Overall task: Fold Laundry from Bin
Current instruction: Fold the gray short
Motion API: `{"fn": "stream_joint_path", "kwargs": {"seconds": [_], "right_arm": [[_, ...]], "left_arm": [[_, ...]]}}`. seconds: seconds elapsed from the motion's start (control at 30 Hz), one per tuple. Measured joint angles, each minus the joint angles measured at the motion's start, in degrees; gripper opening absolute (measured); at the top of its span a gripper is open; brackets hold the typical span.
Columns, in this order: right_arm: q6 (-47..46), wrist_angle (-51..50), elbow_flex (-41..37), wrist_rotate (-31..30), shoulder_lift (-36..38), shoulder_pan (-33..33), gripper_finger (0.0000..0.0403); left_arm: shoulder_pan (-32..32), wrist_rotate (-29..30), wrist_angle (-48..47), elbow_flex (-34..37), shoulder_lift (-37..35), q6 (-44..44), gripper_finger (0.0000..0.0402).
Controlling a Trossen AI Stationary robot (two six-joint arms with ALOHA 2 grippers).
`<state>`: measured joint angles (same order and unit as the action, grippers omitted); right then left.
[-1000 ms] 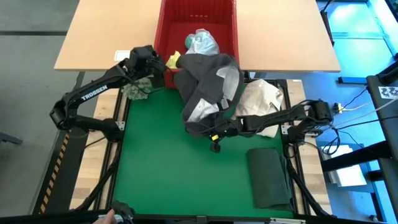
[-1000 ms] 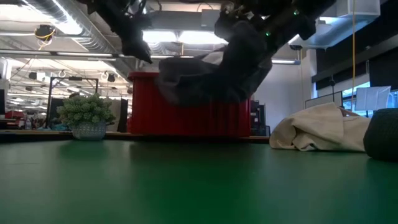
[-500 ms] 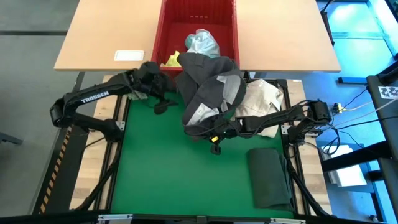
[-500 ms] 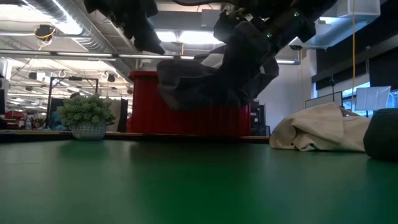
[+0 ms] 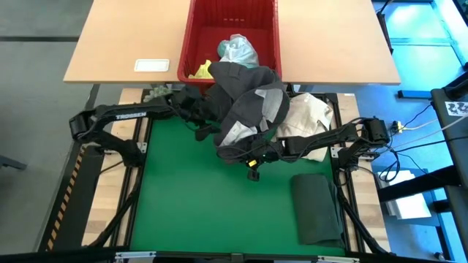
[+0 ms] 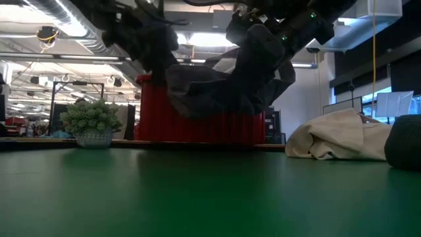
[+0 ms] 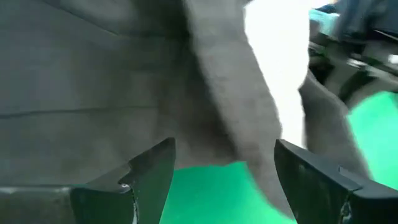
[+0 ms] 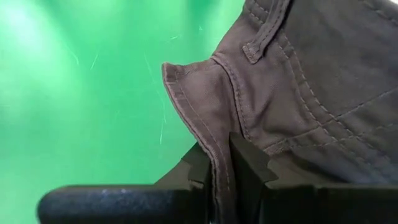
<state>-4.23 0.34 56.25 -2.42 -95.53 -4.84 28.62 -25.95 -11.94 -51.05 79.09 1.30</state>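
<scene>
One grey garment (image 5: 245, 109) held up; perhaps two in bin (image 5: 191, 36).

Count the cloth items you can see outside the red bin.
3. A grey garment hangs from the right gripper above the green mat; a cream-white bundle lies beside it; a dark folded garment lies near the mat's right edge. More may be hidden.

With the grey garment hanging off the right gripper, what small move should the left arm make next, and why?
Probably ease the left gripper forward and close on the grey garment. The right gripper pinches one edge, the cloth hangs bunched above the mat, and the left fingers stand open right at it.
</scene>
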Motion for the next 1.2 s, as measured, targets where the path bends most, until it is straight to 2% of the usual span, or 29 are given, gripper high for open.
{"fn": "stream_joint_path", "kwargs": {"seconds": [0.23, 0.37, 0.53, 0.63, 0.73, 0.8, 0.9, 1.03, 1.2], "right_arm": [[0.2, -0.02, 0.0, -0.11, 0.0, 0.0, 0.0044], [0.46, -0.04, 0.0, -0.75, 0.0, 0.0, 0.0044], [1.6, -0.69, 0.0, -2.95, 0.88, 0.0, 0.0044], [1.64, -0.72, 0.0, -2.53, 3.09, 0.0, 0.0048], [1.7, -2.48, 0.02, -2.56, 5.85, 0.02, 0.007], [1.7, -4.73, 0.02, -3.08, 8.26, -0.01, 0.0094], [2.11, -7.77, 0.11, -4.89, 11.93, -0.1, 0.0135], [3.05, -11.38, 0.11, -10.71, 16.44, -0.07, 0.0189], [4.49, -16.07, 0.11, -27.97, 20.17, -0.05, 0.0231]], "left_arm": [[-2.6, -3.56, 2.02, 0.0, 6.87, 0.31, 0.0265], [-4.4, -1.02, 2.58, 0.0, 7.93, -0.44, 0.0245], [-4.78, 4.13, 1.99, 0.0, 6.65, -2.97, 0.0169], [-4.36, 9.77, 0.66, 0.0, 5.69, -4.28, 0.0105], [-4.06, 15.94, -0.71, 0.0, 4.84, -4.67, 0.0031], [-3.46, 18.09, -1.48, 0.0, 4.3, -4.75, 0.001], [-2.7, 20.21, -2.23, 0.0, 3.73, -4.96, 0.0007], [-2.44, 22.97, -2.58, -0.02, 3.28, -5.4, 0.0003], [-2.37, 24.02, -2.47, -0.02, 3.25, -6.09, 0.0002]]}}
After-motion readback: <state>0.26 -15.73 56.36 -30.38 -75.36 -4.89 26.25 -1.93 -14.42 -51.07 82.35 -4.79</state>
